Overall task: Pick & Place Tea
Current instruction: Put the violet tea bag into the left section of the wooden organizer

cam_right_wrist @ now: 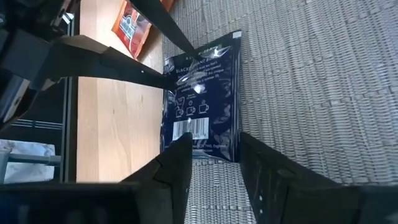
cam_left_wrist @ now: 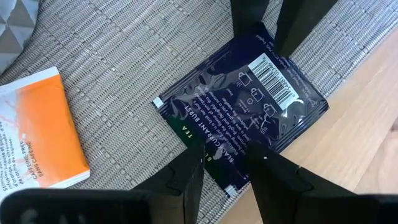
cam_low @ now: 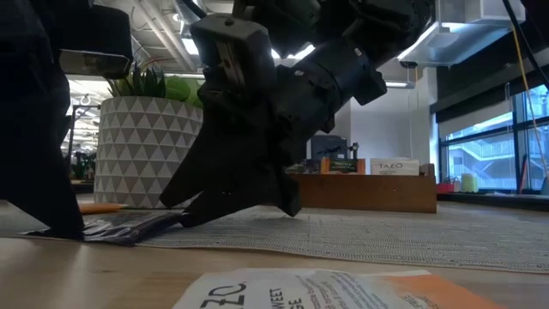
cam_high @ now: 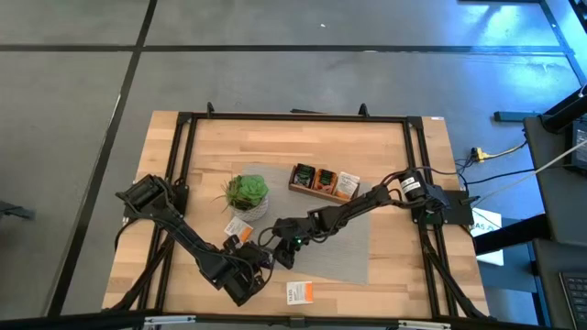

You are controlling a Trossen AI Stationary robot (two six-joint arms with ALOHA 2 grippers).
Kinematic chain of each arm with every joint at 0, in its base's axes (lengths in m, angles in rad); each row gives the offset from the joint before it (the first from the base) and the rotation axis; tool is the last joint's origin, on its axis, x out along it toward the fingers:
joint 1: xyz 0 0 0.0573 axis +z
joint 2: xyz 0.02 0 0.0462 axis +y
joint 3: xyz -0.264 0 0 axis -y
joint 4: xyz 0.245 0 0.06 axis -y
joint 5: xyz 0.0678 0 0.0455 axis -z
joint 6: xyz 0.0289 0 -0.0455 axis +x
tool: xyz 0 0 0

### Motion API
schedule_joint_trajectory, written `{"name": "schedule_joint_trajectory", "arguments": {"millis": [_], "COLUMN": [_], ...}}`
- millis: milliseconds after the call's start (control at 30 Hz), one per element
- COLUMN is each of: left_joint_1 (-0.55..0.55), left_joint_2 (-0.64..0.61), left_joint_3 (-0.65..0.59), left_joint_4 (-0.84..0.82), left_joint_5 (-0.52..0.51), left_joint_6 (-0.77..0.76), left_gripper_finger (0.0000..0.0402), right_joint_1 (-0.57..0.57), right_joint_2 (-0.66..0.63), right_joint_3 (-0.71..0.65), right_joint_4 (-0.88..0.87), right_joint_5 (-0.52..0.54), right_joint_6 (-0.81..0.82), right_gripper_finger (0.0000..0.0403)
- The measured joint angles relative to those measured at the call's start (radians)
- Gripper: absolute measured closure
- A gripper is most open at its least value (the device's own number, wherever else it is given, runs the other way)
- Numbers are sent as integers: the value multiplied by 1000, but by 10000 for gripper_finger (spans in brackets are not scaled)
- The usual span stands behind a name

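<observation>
A dark blue tea sachet [cam_left_wrist: 242,106] with a barcode lies flat at the grey mat's [cam_high: 339,243] near-left edge, one corner over the bare wood. My left gripper [cam_left_wrist: 227,171] stands open over its green-striped edge, and that edge shows in the gap between the fingers. My right gripper [cam_right_wrist: 214,152] stands open at the opposite, barcode end [cam_right_wrist: 193,130], one finger on either side of it. In the low view the sachet [cam_low: 120,225] lies low between both grippers. My left gripper comes slanting down from the table's near-left side over the sachet's green edge [cam_left_wrist: 199,140]; whether its fingers touch the sachet I cannot tell. My right gripper comes slanting down from the right over the barcode end [cam_left_wrist: 273,74]; whether it touches I cannot tell.
A white-and-orange sachet [cam_left_wrist: 37,130] lies on the mat beside the plant pot [cam_high: 247,197]. Another sachet [cam_high: 300,292] lies on the wood near the front edge. A wooden box [cam_high: 324,182] holding sachets stands at the mat's far side.
</observation>
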Motion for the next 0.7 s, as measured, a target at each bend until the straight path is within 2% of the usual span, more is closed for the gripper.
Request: {"name": "schedule_joint_trajectory", "arguments": {"millis": [467,700], "left_joint_1": [0,-6], "left_joint_2": [0,-94], "left_joint_3": [0,-10], "left_joint_4": [2,-17], "left_joint_5": [2,37], "left_joint_6": [27,68], "left_gripper_finger": [282,285], "right_joint_1": [-6,-19], "right_joint_2": [1,-10], "right_joint_3": [0,-1], "right_joint_4": [-7,-17], "right_joint_5": [-20,-77], "right_joint_6": [-101,-164], "right_gripper_finger": [388,397]}}
